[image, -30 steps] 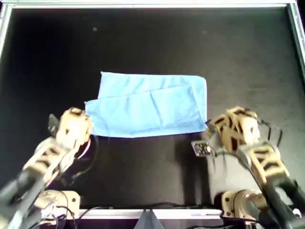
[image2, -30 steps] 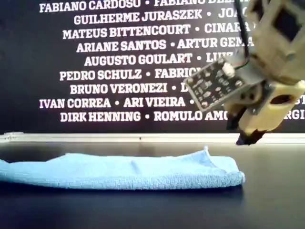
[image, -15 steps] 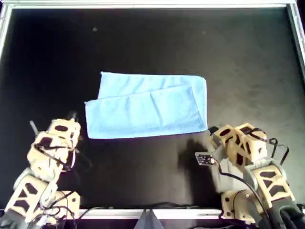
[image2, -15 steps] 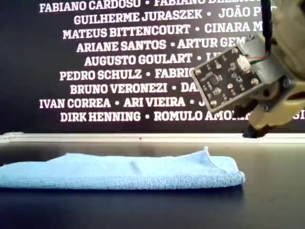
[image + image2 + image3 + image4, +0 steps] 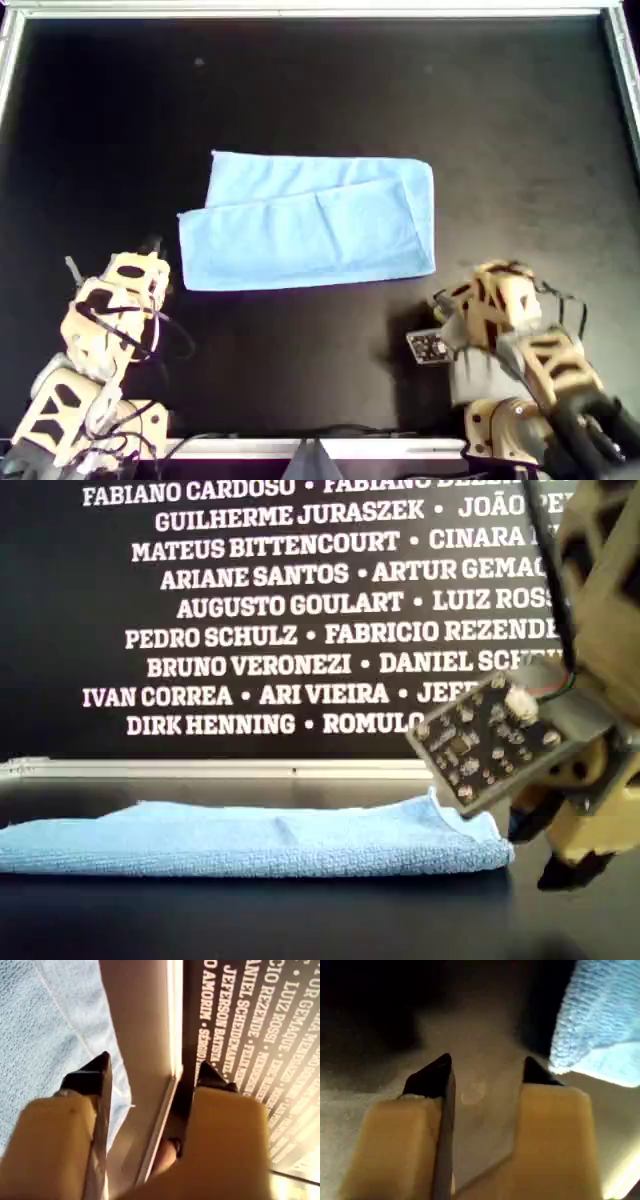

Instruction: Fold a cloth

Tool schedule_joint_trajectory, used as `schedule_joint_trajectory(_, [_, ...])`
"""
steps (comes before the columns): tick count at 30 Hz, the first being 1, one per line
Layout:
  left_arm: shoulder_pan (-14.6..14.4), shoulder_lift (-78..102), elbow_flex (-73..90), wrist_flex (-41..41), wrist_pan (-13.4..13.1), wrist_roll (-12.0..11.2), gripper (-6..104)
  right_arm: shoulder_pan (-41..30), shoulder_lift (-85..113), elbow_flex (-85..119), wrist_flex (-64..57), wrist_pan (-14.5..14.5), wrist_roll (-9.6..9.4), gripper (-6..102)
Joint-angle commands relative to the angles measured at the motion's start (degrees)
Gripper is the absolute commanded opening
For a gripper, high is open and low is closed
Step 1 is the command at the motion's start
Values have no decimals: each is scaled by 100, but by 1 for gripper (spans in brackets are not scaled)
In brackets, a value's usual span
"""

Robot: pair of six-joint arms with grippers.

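Note:
The cloth (image 5: 310, 220) lies flat on the black table, light blue and folded over into a wide band; it also shows in the exterior view (image 5: 250, 840). My left gripper (image 5: 148, 252) stands open just off the cloth's lower left corner in the overhead view, with nothing between its fingers (image 5: 157, 1067); the cloth (image 5: 40, 1035) lies beside one finger. My right gripper (image 5: 445, 300) is open and empty near the lower right corner, low over the table (image 5: 550, 850). Its wrist view (image 5: 488, 1062) shows the cloth's corner (image 5: 600, 1025) apart from the jaws.
A metal rail (image 5: 300, 10) frames the black table. Behind it stands a dark wall with white names (image 5: 250, 600). A small circuit board (image 5: 428, 346) sticks out from the right arm (image 5: 500, 740).
Both arms drew back from the cloth toward the overhead view's bottom edge. The right gripper then dropped closer to the table. The cloth has not moved.

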Motion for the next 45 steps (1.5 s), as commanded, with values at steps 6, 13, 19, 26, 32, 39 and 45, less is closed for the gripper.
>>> schedule_joint_trajectory(6, [132, 105, -26, -70, -44, 9, 61, 62, -1433, -1775, 35, -114, 0, 83])
schedule_joint_trajectory(13, [132, 105, 9, -70, -35, 9, 61, 62, -2918, -2742, -9, -114, 26, 85])
schedule_joint_trajectory(19, [132, 105, 9, -70, -35, 9, 61, 53, -3920, -3454, -9, -114, 62, 85])
schedule_joint_trajectory(26, [132, 105, 79, -70, -35, 9, 61, 18, -3814, -3419, 9, -114, 70, 64])
schedule_joint_trajectory(32, [132, 105, 79, -70, -35, 9, 61, 0, -3393, -3357, -9, -123, 79, 12])
schedule_joint_trajectory(39, [132, 105, 79, -70, -35, 9, 61, 0, -3428, -3340, 0, -114, 79, 3])
schedule_joint_trajectory(45, [132, 105, 79, -70, -35, 9, 61, 97, -3305, -3630, -44, -123, 79, 1])
